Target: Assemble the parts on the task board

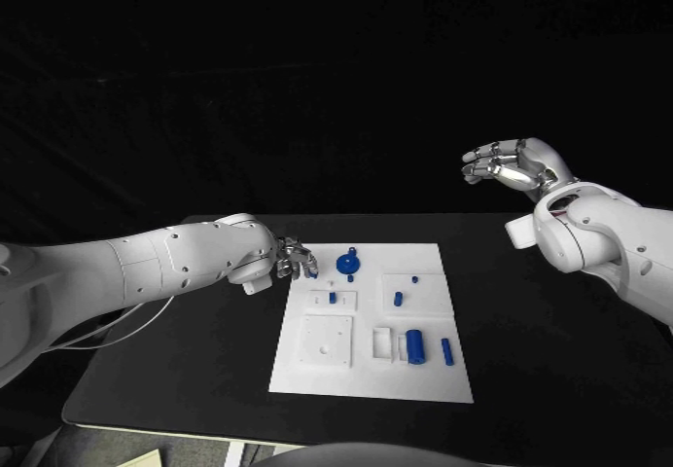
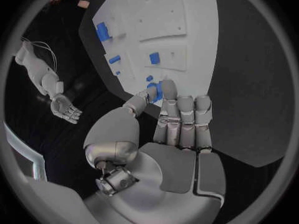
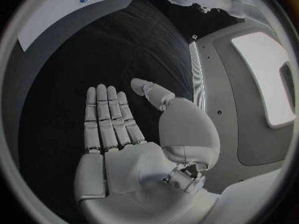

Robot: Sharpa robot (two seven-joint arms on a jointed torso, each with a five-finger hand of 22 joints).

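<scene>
The white task board point(image 1: 368, 375) lies in the middle of the black table. My left hand point(image 1: 291, 259) hovers at its far left corner and pinches a small blue part point(image 1: 310, 271) between thumb and a fingertip; the left wrist view shows the blue part point(image 2: 154, 91) beside the fingers point(image 2: 182, 119). A round blue part point(image 1: 349, 261) stands just right of that hand. A blue cylinder point(image 1: 415, 345) and a thin blue rod point(image 1: 447, 351) lie near the board's right side. My right hand point(image 1: 514, 165) is raised high beyond the table's far right, fingers together and half curled and holding nothing.
Small blue pegs point(image 1: 399, 298) point(image 1: 333, 297) sit in the board's middle squares. A white block plate point(image 1: 326, 341) and a white slot piece point(image 1: 381, 341) lie on the near half. Bare black table point(image 1: 547, 350) surrounds the board on both sides.
</scene>
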